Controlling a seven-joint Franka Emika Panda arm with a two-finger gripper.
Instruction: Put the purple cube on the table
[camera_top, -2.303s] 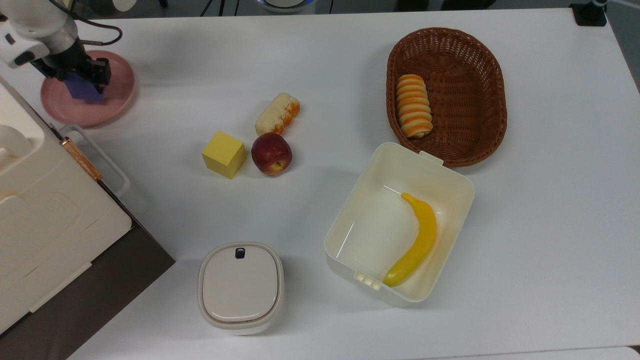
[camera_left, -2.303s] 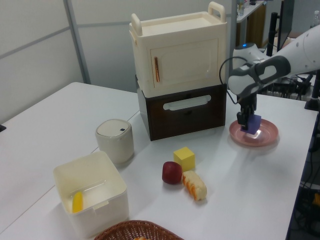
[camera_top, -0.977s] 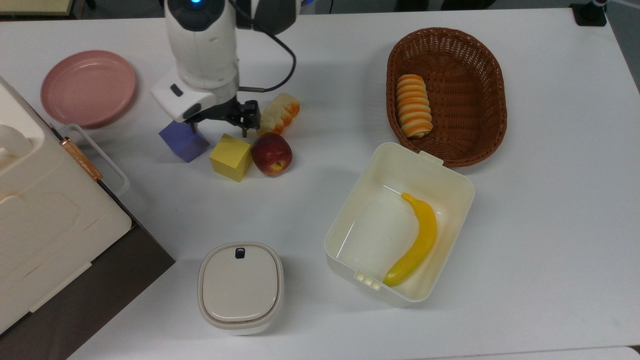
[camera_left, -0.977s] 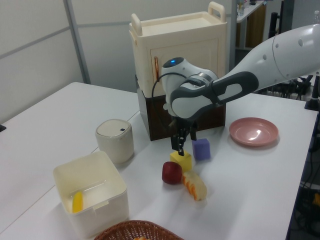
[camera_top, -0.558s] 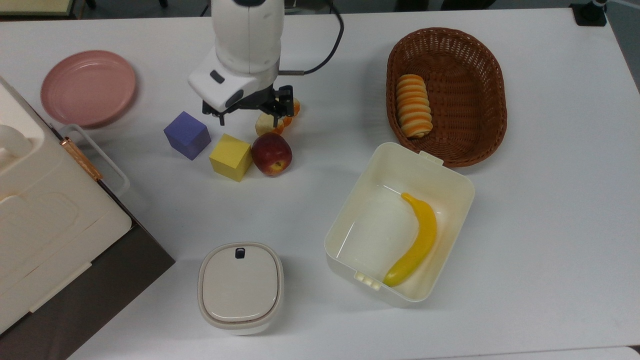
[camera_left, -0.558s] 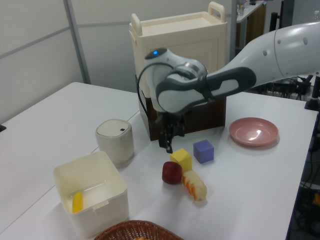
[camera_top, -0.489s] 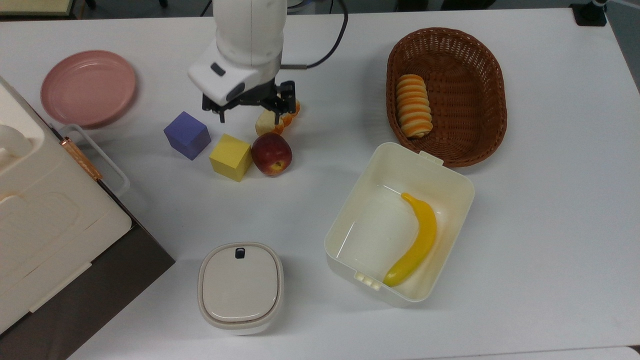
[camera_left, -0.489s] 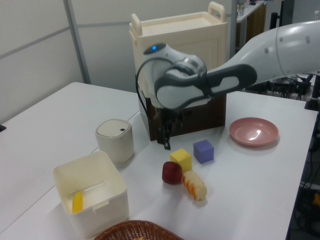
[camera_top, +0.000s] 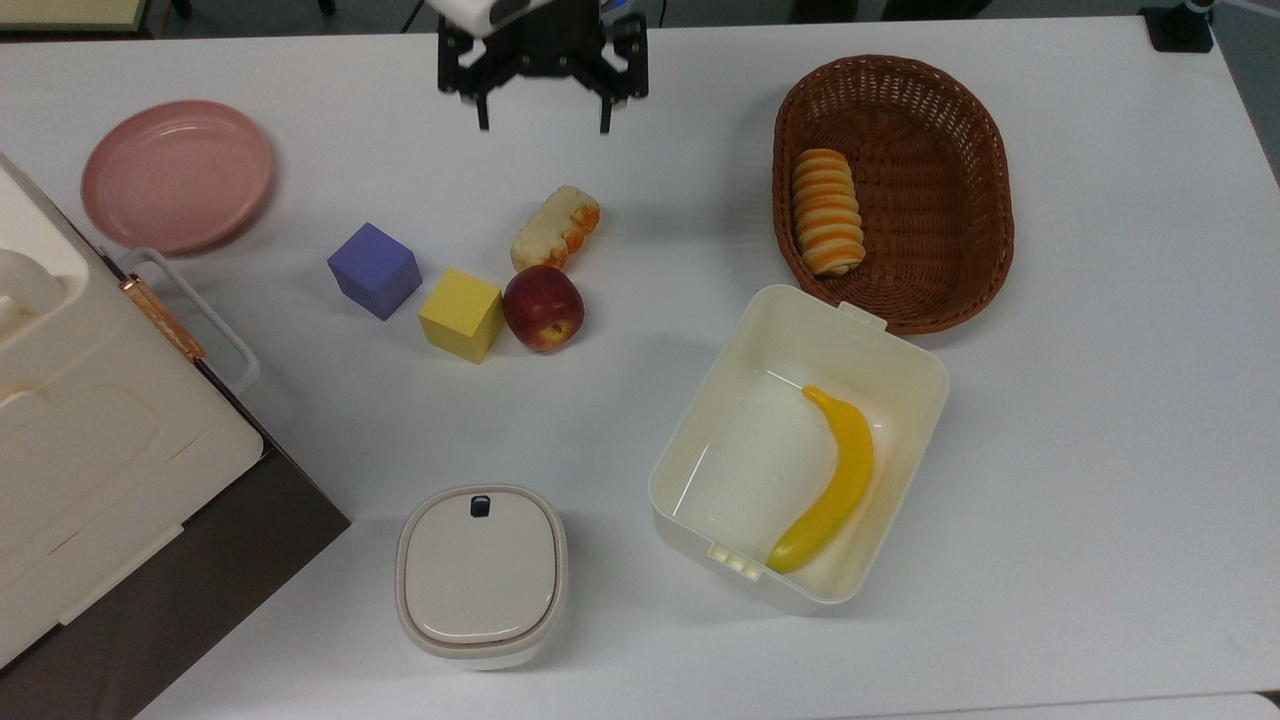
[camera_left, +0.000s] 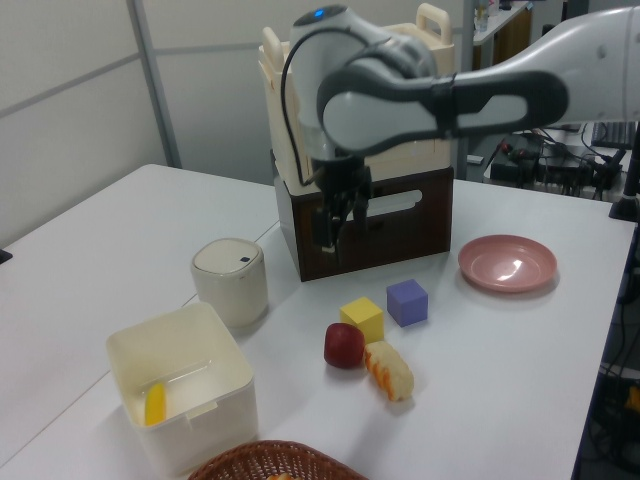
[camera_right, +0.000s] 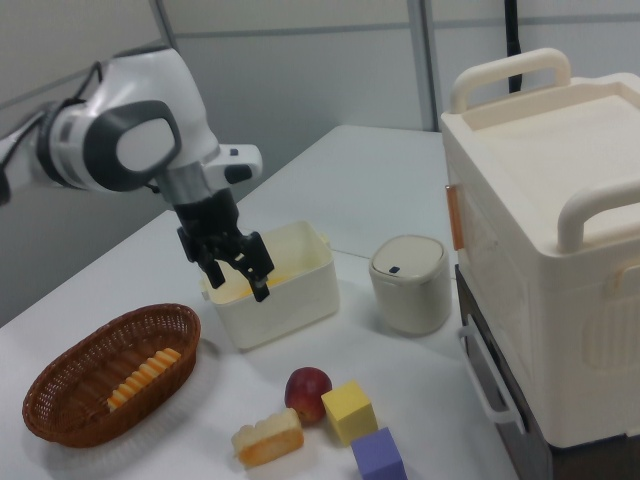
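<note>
**Ana:** Top view first: where does the purple cube (camera_top: 374, 269) sit?

**Ben:** Flat on the white bench (camera_top: 1100, 400), well apart from the pink plate (camera_top: 176, 175) up at the top view's left. The yellow cube (camera_top: 460, 314) is just beside it toward the top view's right, then the red apple (camera_top: 543, 307), with a bread roll (camera_top: 555, 228) above the apple. I can't tell whether the two cubes touch.

**Ana:** And the claw (camera_top: 541, 125)?

**Ben:** Empty, fingers spread wide apart, near the top edge of the top view. In the left view the claw (camera_left: 331, 237) hangs high in front of the dark drawer unit (camera_left: 400, 225), clear of everything on the bench.

**Ana:** So which way does the cube lie from it?

**Ben:** Down and toward the top view's left of the claw, and well below it by the left view, where the purple cube (camera_left: 407, 301) rests right of the fingers. The cube has no long axis to speak of.

**Ana:** Anything left to do?

**Ben:** I'd judge not; the cube stands free on the bench, so the placing looks done.
</note>
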